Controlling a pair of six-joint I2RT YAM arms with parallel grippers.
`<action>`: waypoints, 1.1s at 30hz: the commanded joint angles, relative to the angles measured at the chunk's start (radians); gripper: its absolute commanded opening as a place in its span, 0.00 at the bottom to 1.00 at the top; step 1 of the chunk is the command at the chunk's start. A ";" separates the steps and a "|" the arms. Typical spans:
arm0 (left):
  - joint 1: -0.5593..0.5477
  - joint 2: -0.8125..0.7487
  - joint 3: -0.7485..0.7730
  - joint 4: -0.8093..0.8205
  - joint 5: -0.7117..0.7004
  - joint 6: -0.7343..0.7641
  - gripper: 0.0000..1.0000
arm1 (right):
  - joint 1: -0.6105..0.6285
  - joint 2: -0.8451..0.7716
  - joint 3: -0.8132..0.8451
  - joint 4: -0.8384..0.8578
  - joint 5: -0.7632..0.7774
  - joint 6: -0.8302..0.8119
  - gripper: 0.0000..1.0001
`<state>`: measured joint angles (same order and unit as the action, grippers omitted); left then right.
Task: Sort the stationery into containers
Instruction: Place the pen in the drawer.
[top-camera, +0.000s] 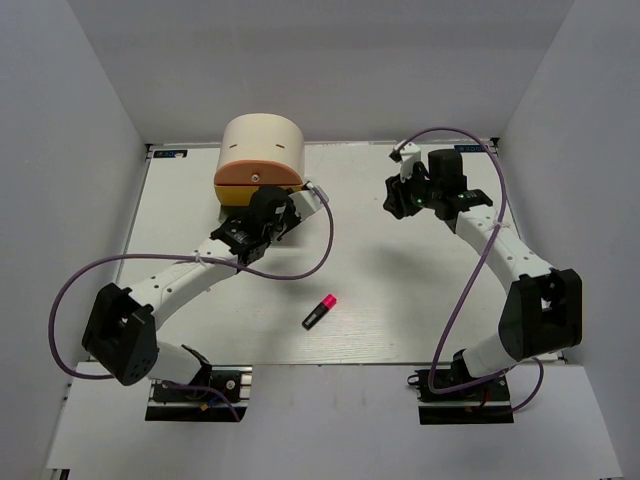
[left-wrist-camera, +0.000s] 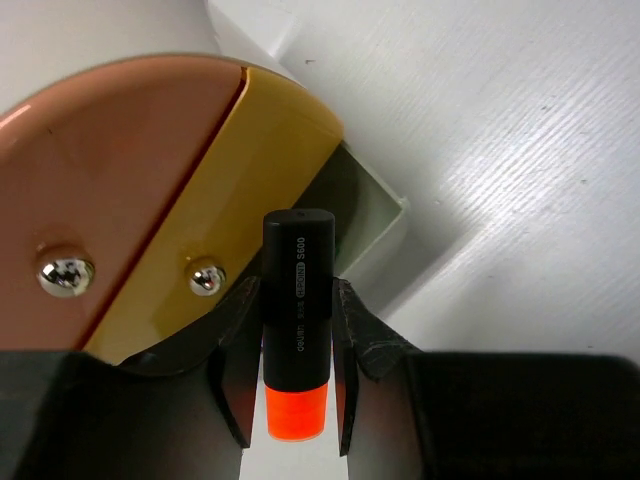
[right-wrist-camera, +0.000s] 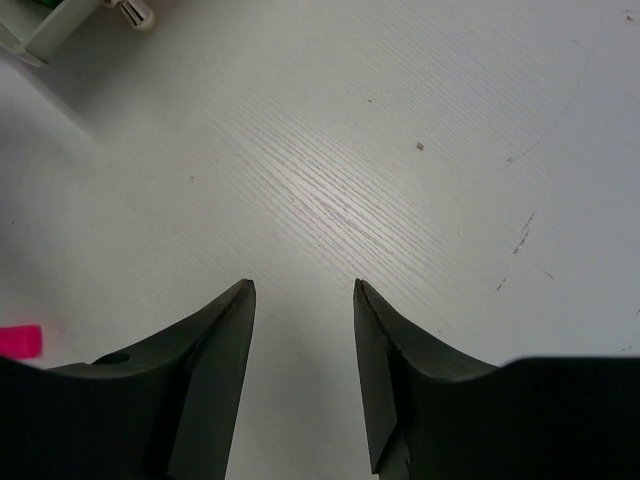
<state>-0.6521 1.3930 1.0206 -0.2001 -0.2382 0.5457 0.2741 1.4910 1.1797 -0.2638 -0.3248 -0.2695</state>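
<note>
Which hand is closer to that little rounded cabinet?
Left. The left hand is at the cabinet, by its drawer fronts, gripping an orange-capped marker; the right hand hangs well off to its right, open.

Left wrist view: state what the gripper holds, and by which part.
The left gripper is shut on a small black highlighter marker with an orange cap, its fingers pinching the barrel's cap end. The right gripper is open and empty.

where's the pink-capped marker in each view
top external: pink-capped marker lies on the table, middle, near the front edge
left wrist: not in it; the left pincer grips an orange-capped marker
right wrist: only its pink cap, at the left edge
shared landmark: the white table
</note>
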 joint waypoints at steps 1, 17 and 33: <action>0.026 0.004 0.029 0.071 0.088 0.132 0.07 | -0.015 -0.035 -0.008 0.012 -0.020 -0.007 0.50; 0.086 0.153 -0.013 0.333 0.013 0.249 0.08 | -0.052 -0.028 -0.012 0.002 -0.026 -0.008 0.50; 0.095 0.186 -0.068 0.398 -0.015 0.231 0.15 | -0.061 -0.020 -0.009 -0.002 -0.042 -0.004 0.50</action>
<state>-0.5636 1.5814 0.9596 0.1570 -0.2317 0.7860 0.2199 1.4876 1.1664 -0.2668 -0.3439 -0.2699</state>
